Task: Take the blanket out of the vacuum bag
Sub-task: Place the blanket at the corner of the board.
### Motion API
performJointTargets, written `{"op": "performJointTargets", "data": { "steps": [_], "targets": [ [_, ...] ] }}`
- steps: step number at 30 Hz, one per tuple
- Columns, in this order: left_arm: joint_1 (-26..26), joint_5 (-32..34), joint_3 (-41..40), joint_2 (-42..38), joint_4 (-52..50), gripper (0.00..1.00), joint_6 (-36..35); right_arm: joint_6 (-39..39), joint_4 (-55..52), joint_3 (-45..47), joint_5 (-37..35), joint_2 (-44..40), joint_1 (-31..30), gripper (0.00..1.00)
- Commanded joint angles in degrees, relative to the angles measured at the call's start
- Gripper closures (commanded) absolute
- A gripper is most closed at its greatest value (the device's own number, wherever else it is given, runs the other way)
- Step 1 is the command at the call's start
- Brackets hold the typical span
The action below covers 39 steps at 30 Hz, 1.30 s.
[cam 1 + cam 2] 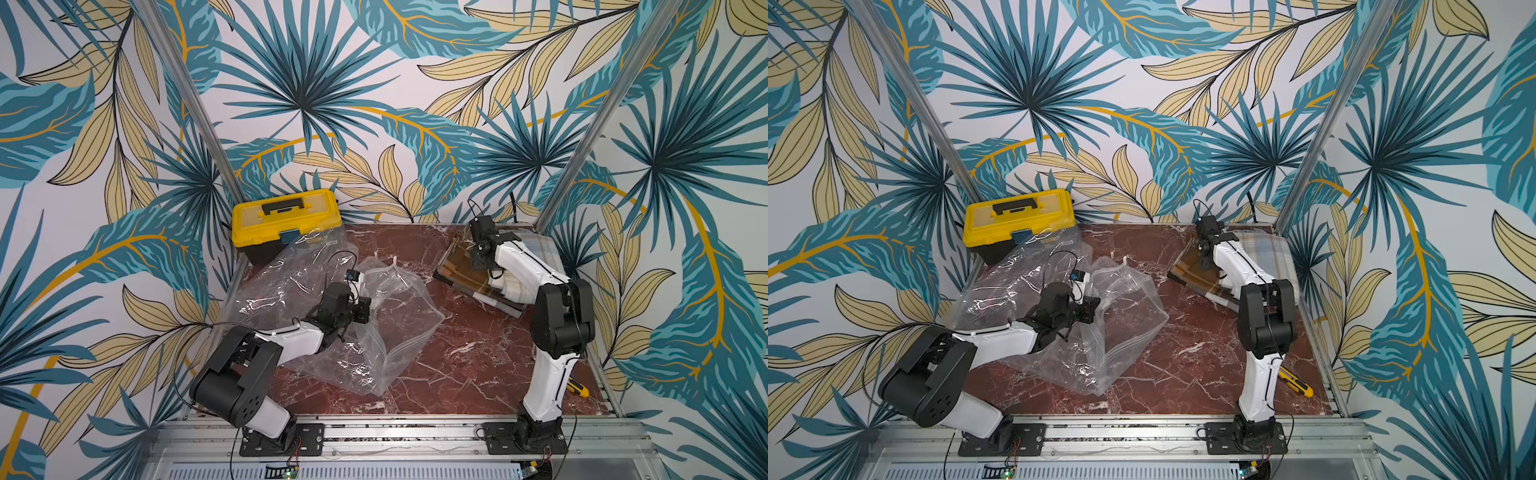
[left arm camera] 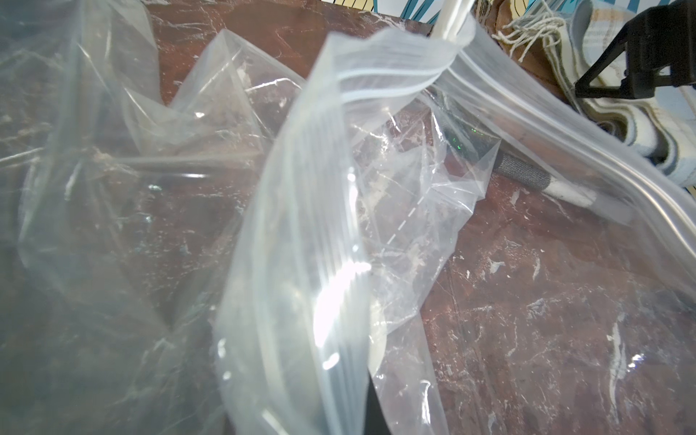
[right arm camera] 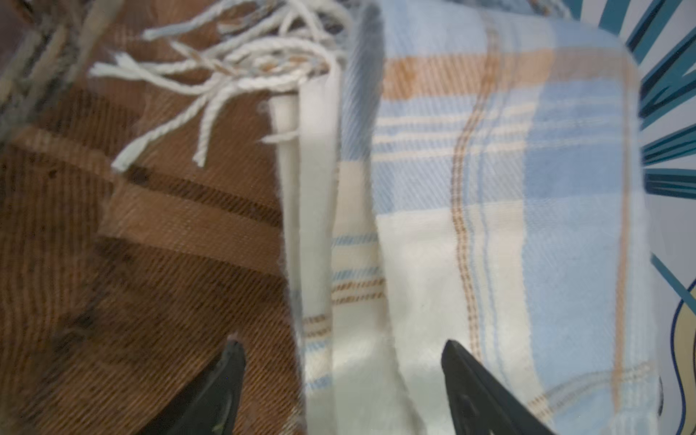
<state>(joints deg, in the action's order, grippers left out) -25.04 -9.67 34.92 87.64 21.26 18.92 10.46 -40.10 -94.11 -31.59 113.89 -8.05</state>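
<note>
Bag (image 1: 399, 316) lies empty on the bench's (image 1: 457, 374) left half, with the left gripper (image 1: 368, 309) pinched shut on its zip edge. Blanket (image 1: 461, 270) is folded at the back right corner, fully out and well apart from the bag. Right gripper (image 3: 342, 346) is over it, jaws spread, holding nothing. Task isn't done yet; gripping the blanket is still left.

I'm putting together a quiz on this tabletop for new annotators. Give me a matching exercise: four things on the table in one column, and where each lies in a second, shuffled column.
Things
1. yellow plastic toolbox
2. clear crinkly plastic vacuum bag
3. folded plaid blanket
4. yellow utility knife

Places
A. near right corner
B. far left corner
C. far right corner, outside the bag
D. spread over the left half

Pairs: 1-B; 2-D; 3-C; 4-A
</note>
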Motion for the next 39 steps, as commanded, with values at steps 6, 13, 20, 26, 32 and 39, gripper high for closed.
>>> {"op": "performJointTargets", "data": {
  "steps": [6, 13, 20, 26, 32, 39],
  "targets": [
    [0.2, -0.6, 0.0, -0.1, 0.4, 1.00, -0.5, 1.3, -0.4, 0.6, 3.1, 2.0, 2.9, 0.15],
    [0.2, -0.9, 0.7, 0.3, 0.4, 1.00, -0.3, 0.8, -0.3, 0.4, 4.7, 4.2, 3.5, 0.15],
    [0.2, -0.8, 0.8, 0.6, 0.1, 1.00, -0.4, 0.9, -1.4, 0.2, 4.3, 5.4, 4.9, 0.16],
    [0.2, -1.1, 0.9, 1.4, 0.4, 1.00, -0.4, 0.3, -1.6, 1.3, 5.2, 3.3, 7.8, 0.19],
    [0.2, -1.7, 1.2, 1.9, 0.8, 1.00, 0.1, -0.4, -1.6, 1.5, 7.2, 2.7, 9.4, 0.38],
    [0.1, -1.8, 1.1, 1.7, 0.3, 1.00, 0.1, 0.3, -1.4, 1.6, 10.8, 2.5, 9.8, 0.74]
  ]
}}
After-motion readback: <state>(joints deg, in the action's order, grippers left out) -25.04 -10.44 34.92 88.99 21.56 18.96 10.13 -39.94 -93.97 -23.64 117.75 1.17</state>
